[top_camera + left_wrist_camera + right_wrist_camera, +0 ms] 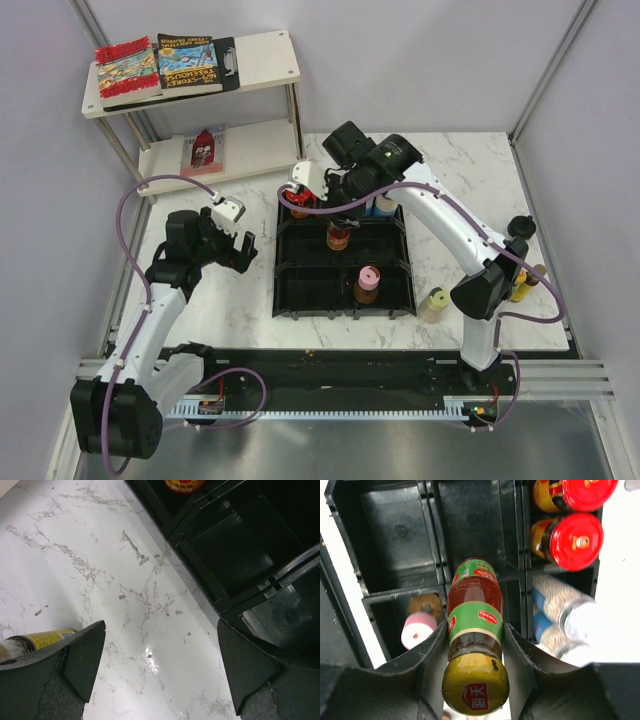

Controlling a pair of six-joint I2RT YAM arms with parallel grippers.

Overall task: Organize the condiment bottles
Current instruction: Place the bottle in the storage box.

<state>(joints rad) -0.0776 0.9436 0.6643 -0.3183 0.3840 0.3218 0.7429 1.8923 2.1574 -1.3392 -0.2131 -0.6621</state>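
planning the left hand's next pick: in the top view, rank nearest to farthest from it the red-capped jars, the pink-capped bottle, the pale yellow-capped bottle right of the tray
From the left hand:
1. red-capped jars, far-left corner of the tray
2. pink-capped bottle, near row
3. pale yellow-capped bottle, outside the tray's right edge

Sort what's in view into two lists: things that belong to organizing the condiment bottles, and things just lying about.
Job:
green-label bottle in the right gripper
pink-capped bottle
red-capped bottles
blue-label jars
black tray
yellow-capped bottle beside it

Lying about:
books on the top shelf
lone book on the lower shelf
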